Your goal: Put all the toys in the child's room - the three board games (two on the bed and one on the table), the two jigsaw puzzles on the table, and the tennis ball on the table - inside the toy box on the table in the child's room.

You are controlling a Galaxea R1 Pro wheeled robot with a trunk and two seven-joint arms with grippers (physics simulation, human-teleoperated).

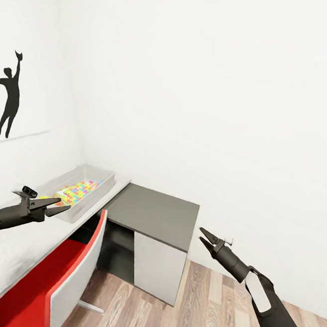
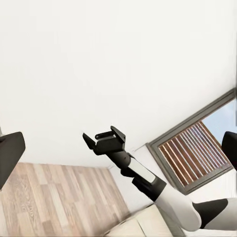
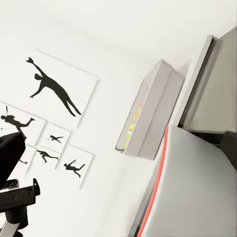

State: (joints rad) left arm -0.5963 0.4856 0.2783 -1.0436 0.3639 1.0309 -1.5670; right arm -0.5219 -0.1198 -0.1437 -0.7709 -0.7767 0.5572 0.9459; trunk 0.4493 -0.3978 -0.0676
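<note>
The toy box (image 1: 100, 183), a shallow light grey bin, stands on the table (image 1: 4, 255) against the wall. A jigsaw puzzle (image 1: 79, 191) with a bright mosaic lies inside it. My left gripper (image 1: 63, 204) hovers open at the bin's near end, nothing between its fingers. My right gripper (image 1: 200, 234) is open and empty, out over the floor to the right of the dark cabinet. The right wrist view shows the toy box (image 3: 157, 111) from the side with the puzzle's coloured edge (image 3: 133, 123). In the left wrist view my right gripper (image 2: 102, 139) shows open.
A red and white chair (image 1: 70, 274) is pushed under the table's front edge. A lower dark grey cabinet (image 1: 153, 213) adjoins the table at the right. Black silhouette pictures (image 3: 54, 89) hang on the white wall. Wood plank floor (image 1: 204, 307) lies below my right arm.
</note>
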